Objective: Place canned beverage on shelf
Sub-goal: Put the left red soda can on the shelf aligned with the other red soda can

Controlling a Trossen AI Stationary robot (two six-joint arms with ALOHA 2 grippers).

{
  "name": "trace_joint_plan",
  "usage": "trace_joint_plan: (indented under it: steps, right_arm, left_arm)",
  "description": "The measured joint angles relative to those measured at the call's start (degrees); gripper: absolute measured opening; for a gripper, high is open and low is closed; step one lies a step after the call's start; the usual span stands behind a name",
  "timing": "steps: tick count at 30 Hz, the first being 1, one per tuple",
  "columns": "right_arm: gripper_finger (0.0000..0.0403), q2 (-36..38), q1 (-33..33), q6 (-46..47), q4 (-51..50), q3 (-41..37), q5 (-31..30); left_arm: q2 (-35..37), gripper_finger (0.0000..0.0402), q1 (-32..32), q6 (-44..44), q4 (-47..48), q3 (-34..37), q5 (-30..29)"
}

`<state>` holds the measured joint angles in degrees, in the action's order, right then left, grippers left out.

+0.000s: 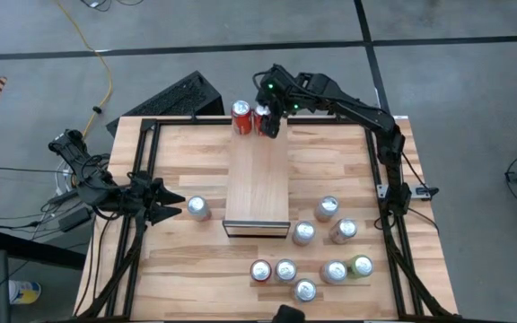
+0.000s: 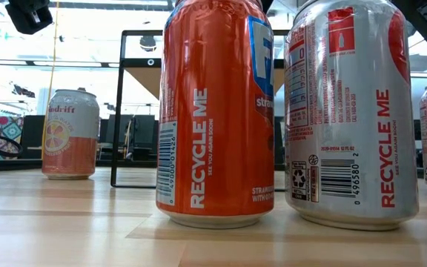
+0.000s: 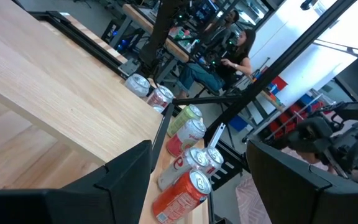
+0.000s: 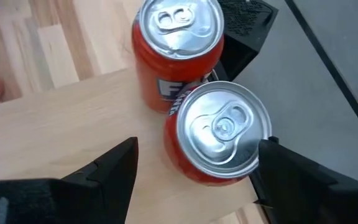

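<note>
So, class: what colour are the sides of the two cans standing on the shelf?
Red, both cans on the light wood shelf; right wrist view shows it best.

Black wedge-shaped box behind the table, yellow cable point(image 1: 97, 54) on floor, seated person point(image 3: 225, 59)

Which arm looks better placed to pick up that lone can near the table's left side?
Probably the left: its open gripper sits right beside that can, while the right gripper is far off.
</note>
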<state>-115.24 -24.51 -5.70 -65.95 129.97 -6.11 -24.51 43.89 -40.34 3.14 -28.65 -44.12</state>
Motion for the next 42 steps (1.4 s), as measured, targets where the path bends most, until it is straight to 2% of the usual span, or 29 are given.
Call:
trace_joint_plan:
  steps: [12,27,32,42]
  right_arm:
    - [0.0307,-0.3,-2.3,1.2,0.7,0.0,0.0]
    - [0.0301,-0.3,-2.2,-9.2,0.1,0.0,6.3]
    - [0.0301,-0.3,-1.8,-10.7,0.4,0.0,3.9]
    - [0.0301,-0.3,-3.5,-11.3,0.4,0.0,5.0]
  left_arm:
    - [0.0,0.0251,0.0,0.0,0.0,0.0,0.0]
    - [0.0,0.0251,0.0,0.0,1.0,0.0,0.0]
    - [0.0,0.0251,0.0,0.0,1.0,0.0,0.0]
    - [0.0,0.0251,0.0,-0.7,1.0,0.0,0.2]
